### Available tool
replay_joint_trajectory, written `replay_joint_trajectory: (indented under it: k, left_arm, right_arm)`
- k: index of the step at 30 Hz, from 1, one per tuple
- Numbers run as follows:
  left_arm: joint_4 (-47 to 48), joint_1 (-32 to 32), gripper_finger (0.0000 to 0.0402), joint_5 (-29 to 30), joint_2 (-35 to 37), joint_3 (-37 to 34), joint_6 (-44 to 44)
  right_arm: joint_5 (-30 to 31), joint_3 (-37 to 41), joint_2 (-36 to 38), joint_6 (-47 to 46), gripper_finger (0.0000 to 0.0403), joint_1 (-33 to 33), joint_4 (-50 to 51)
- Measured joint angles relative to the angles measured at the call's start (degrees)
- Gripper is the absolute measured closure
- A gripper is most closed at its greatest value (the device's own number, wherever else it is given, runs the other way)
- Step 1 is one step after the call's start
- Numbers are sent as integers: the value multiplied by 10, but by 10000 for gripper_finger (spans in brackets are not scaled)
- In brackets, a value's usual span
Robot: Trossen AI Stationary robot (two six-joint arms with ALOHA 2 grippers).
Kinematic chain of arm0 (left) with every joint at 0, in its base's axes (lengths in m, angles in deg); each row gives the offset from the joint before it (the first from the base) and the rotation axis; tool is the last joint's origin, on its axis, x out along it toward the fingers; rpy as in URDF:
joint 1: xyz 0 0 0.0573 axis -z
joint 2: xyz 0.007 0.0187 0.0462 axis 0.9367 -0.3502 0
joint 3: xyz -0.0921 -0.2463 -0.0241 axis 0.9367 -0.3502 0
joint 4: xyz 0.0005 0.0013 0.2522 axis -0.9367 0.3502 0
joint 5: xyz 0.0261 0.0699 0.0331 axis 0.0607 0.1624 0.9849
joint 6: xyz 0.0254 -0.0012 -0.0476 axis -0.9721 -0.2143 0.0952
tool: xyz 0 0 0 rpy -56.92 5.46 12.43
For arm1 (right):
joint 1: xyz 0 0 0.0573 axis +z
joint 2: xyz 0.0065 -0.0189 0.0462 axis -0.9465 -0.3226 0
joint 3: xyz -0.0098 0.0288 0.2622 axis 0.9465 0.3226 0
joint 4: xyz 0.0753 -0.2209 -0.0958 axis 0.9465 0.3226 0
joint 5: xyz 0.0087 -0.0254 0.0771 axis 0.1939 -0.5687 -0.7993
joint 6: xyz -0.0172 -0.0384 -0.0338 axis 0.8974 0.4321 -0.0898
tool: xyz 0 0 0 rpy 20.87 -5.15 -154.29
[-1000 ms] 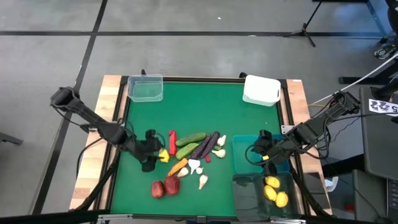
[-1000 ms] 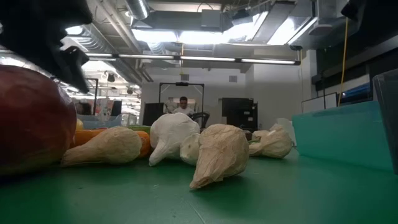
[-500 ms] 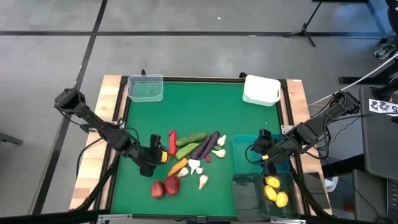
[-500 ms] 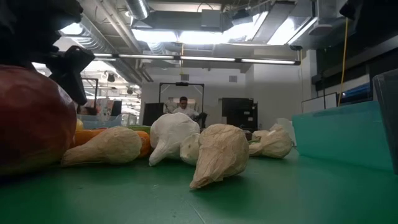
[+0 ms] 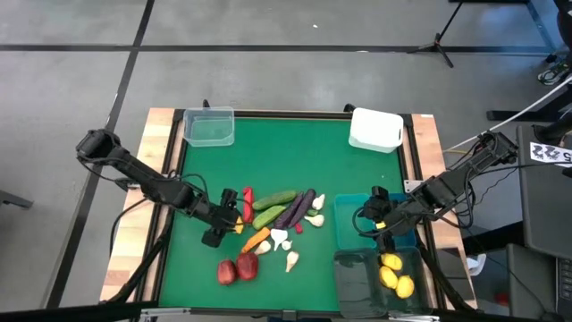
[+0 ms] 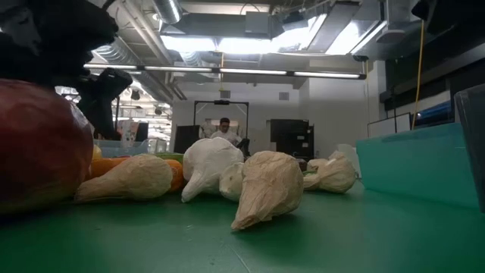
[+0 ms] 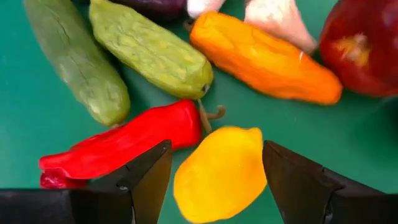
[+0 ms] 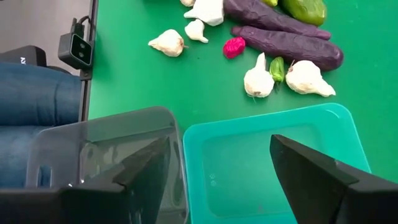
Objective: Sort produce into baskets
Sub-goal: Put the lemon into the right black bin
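High view: the produce pile is lying near the front middle of the green table [image 5: 268, 161], and the left gripper [image 5: 231, 221] is hovering at the pile's left edge. Left wrist view is showing a yellow lemon [image 7: 219, 174] sitting between the two dark fingers [image 7: 146, 180]; the jaws are standing apart on either side of it, and whether the pads are touching the lemon cannot be told. A red pepper [image 7: 118, 146] is lying just beside the lemon, with two green cucumbers [image 7: 149, 50] beyond it, an orange carrot [image 7: 264, 59] next to them, and a dark red round fruit [image 7: 364, 46] past the carrot. White garlic [image 6: 265, 186] is resting on the mat in the low view, at the near side of the pile. Two purple eggplants [image 8: 289, 43] are lying at the pile's right side.

The right gripper [image 5: 372, 217] is hovering above the teal basket [image 8: 273, 168], jaws spread and holding nothing. A dark smoky basket [image 5: 375, 279] is standing just in front of the teal one and is containing more lemons [image 5: 393, 275]. A clear basket [image 5: 209, 127] is standing at the far left corner of the table and a white basket [image 5: 374, 130] at the far right corner.
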State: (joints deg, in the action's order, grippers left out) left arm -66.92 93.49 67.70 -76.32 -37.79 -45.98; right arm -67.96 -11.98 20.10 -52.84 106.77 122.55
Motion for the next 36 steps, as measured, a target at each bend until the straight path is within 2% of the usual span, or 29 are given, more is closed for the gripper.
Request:
replay_joint_trajectory:
  k: [3, 6, 15, 21, 28, 36]
  left_arm:
    - [-2, -9, 155, -30, 0, -2, -4]
    - [-6, -16, 155, -35, 0, -17, -17]
    - [-116, -36, 155, -50, 2, -82, -15]
    - [-117, -38, 158, -58, 2, -89, 2]
    - [-116, -39, 200, -67, 2, -90, 10]
    - [-123, -58, 205, -76, 6, -90, 41]
  right_arm:
    - [2, 0, 0, -1, 127, 0, 0]
    - [3, 0, 0, -1, 127, 0, 0]
    - [3, 0, -7, -1, 127, 0, -1]
    - [5, 0, -15, -1, 127, 0, -3]
    - [2, 0, -24, -1, 127, 0, -2]
    - [1, 0, -25, 0, 127, 0, -2]
